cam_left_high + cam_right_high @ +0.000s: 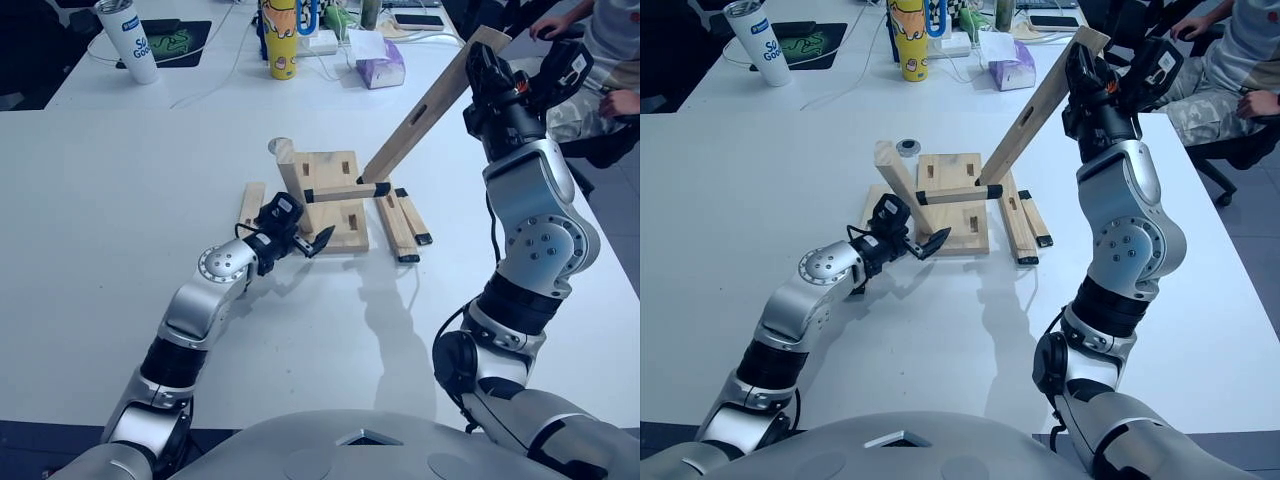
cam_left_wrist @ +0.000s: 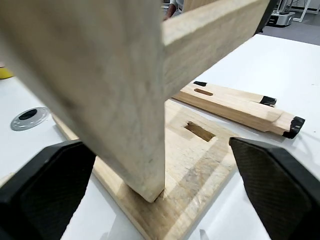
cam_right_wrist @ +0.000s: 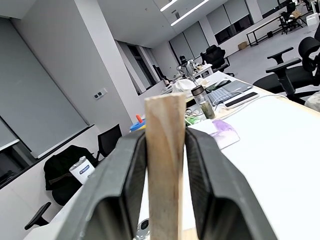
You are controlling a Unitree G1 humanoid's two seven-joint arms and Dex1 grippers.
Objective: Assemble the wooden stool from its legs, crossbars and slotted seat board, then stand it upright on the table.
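Right gripper [image 3: 165, 150]: raised high over the far right of the table [image 1: 120, 180], clamping both fingers [image 3: 122, 185] flat against the upper end of a wooden leg [image 1: 420, 115].
Held leg: slanting steeply down toward the seat board [image 1: 340, 235], its lower end behind the black-tipped end of the crossbar [image 1: 345, 190] just above the board's right edge.
Left gripper [image 1: 300, 232]: hanging low at the board's near left corner, its fingers spread wide and gripping nothing. From the left wrist view, the two dark pads [image 2: 275, 185] are flanking the base of the second leg [image 1: 290, 165] without touching it.
Second leg: standing on the board's left side and tilting back toward the far left, with the crossbar running level from it to a free end.
Seat board: lying flat mid-table, with several slots showing.
Loose parts: two black-tipped pieces [image 1: 395, 225] [image 1: 415, 220] are lying side by side just right of the board. A further piece [image 1: 250, 205] is lying along its left edge.
Far edge of table: a tumbler [image 1: 130, 40], a yellow bottle [image 1: 282, 40] and a tissue pack [image 1: 380, 70] are standing well apart from the stool parts.
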